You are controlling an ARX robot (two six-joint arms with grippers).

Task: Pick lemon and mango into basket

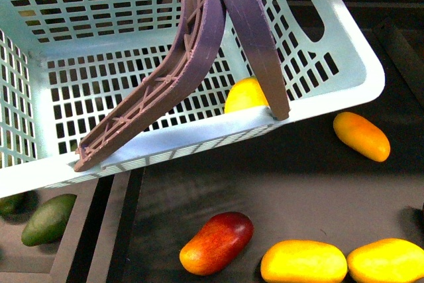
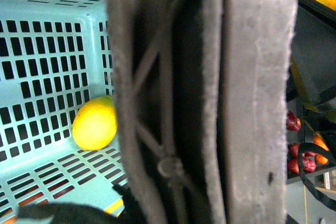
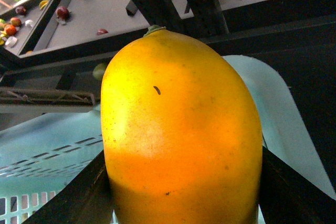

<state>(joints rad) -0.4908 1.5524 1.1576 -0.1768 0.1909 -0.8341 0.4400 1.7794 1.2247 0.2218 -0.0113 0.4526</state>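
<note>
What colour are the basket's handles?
The handles are purplish brown, clearest in the front view.

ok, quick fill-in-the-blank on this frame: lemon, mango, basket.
1. The lemon lies ___ the basket.
2. The mango is gripped by the ___ claw.
3. The red-blushed mango lies ___ the basket.
Missing words: inside; right; outside.

Front view: steep, near look down onto basket (image 1: pixel 344 71). Left wrist view: hard against handles (image 2: pixel 210 98), facing basket interior; right wrist view: close on mango (image 3: pixel 178 140), basket beyond. Basket common to all.
</note>
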